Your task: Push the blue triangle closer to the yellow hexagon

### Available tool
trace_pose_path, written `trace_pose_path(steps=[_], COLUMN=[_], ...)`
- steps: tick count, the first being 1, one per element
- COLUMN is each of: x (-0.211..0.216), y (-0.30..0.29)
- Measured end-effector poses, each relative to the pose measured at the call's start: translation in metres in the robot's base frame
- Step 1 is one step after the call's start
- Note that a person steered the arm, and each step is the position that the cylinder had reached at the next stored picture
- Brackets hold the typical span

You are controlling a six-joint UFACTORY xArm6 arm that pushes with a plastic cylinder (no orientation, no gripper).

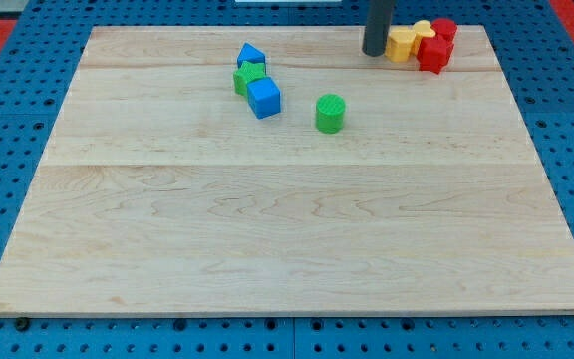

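The blue triangle (251, 55) is seen near the top of the wooden board (287, 239), left of centre, as the uppermost piece of a small cluster. Directly below it, and touching it, a green block (248, 78) of unclear shape is placed, and a blue cube (264, 98) is set against that block's lower right side. A green cylinder (330, 113) is shown standing upright, apart from this cluster, toward the view's right and slightly lower.

The yellow hexagon (401, 44) is located near the board's top edge, well to the right of the blue triangle. It is pressed into a tight group with a second yellow block (423, 32) at its upper right and two red blocks, one (443, 30) at the group's top right and one (433, 54) just below it; their shapes cannot be made out with certainty.

The dark rod is seen descending from the view's top edge, and its lower end, my tip (374, 52), is placed on the board just beside the yellow hexagon's left side; whether contact is made cannot be told. The tip is well apart from the blue triangle, on its right. No hand or jaws are carried by the arm, so nothing is gripped.

The board is surrounded by a blue perforated surface (8, 199).
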State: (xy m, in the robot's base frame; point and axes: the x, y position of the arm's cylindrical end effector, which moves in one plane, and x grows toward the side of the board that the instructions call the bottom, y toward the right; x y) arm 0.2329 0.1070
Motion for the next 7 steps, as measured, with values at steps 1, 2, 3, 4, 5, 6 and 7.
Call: trace_pose_path(steps=[1, 2, 3, 4, 5, 6, 7], x=[-0.017, -0.017, -0.013, 0.037, 0.063, 0.038, 0.016], y=[-0.046, -0.117, -0.185, -0.197, -0.180, -0.180, -0.181])
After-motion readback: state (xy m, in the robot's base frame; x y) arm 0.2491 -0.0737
